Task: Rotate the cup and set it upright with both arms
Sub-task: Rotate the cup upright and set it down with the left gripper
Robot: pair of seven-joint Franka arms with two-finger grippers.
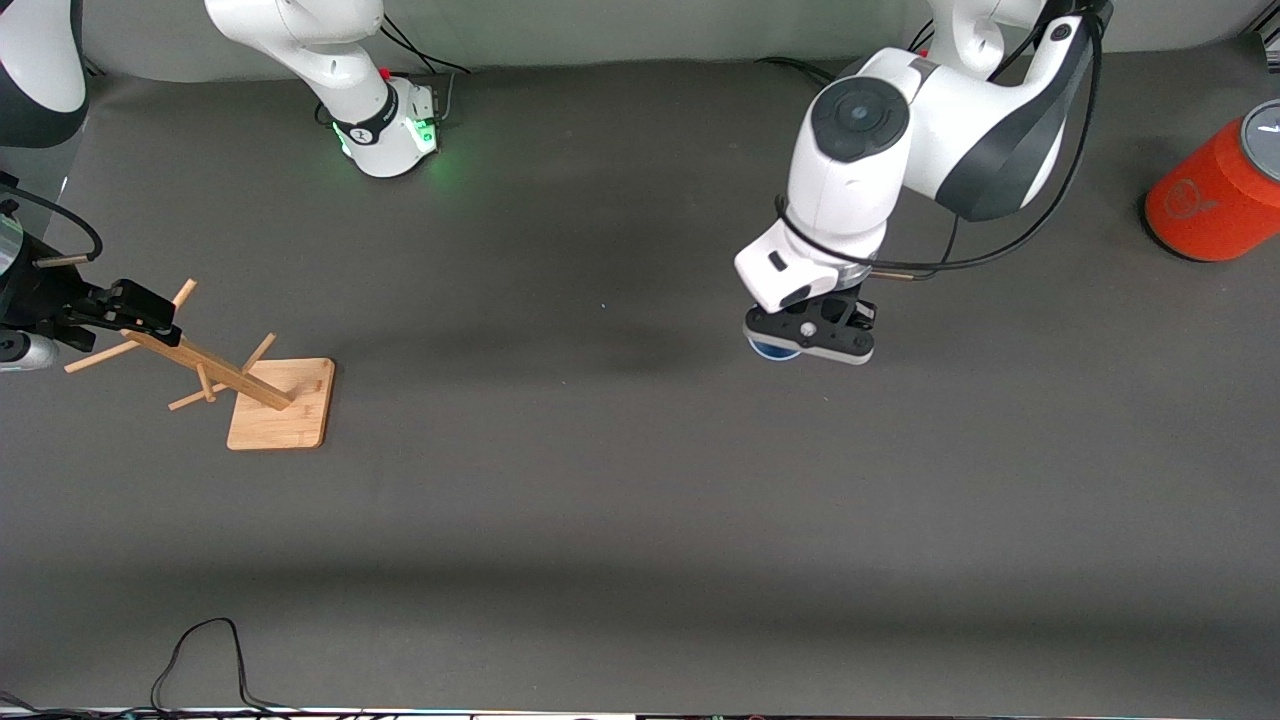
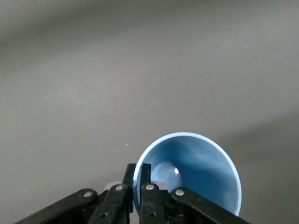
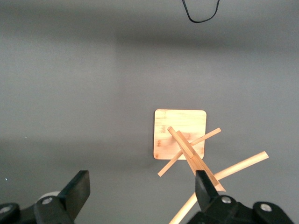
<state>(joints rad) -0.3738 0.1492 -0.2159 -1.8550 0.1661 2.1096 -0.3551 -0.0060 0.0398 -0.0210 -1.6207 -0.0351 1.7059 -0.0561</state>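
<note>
Wooden rack (image 1: 255, 385) stands; left claw (image 1: 812, 335) pinches cup (image 1: 772, 349).

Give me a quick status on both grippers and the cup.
Left gripper shut on cup rim, mouth open toward wrist camera. Right gripper open above wooden rack, waiting. Nothing near the cup.

Even, diffuse overhead lighting on the matte grey surface (image 1: 640, 520); soft, broad shadow bands cross it, darkest beneath the left arm (image 1: 900, 150). A green glow spills from the right arm's base (image 1: 395, 130). Wrist views are sharp, with mild softening at close range.
</note>
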